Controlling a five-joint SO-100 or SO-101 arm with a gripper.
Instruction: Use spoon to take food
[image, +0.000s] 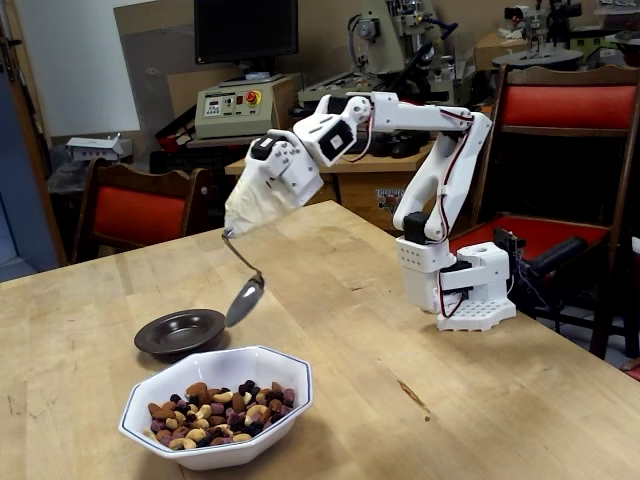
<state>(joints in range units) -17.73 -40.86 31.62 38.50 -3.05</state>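
Spoon (245, 288) is what matters here, so starting with that. Only one camera to go on, the fixed view, looking across the wooden table (420, 330) at the arm.

The gripper (245, 208) sits left of center in the frame, and its front end is all bundled up in beige cloth or tape, so honestly I can't tell how far the jaws are parted. What I can say is the spoon's handle comes out of the bottom of that wrap, so it's clamped or taped in there somehow. The thin handle curves down and to the right, and the spoon's bowl hangs at the low end, just beside the right rim of the dark saucer (180, 332). Can't tell if it's touching the saucer or hovering just above it. The spoon's bowl looks empty from here.

The food (220, 412), a nut mix of brown, pale and dark bits, is piled in the white bowl (285, 375) at the bottom of the frame, left of center. So the food lies below the spoon tip in the picture, meaning closer to the camera, and a touch left. The spoon's bowl runs roughly upper right to lower left, already angled downward.

My guess is the next move needs the tip brought toward the camera over the white rim, then dipped in.
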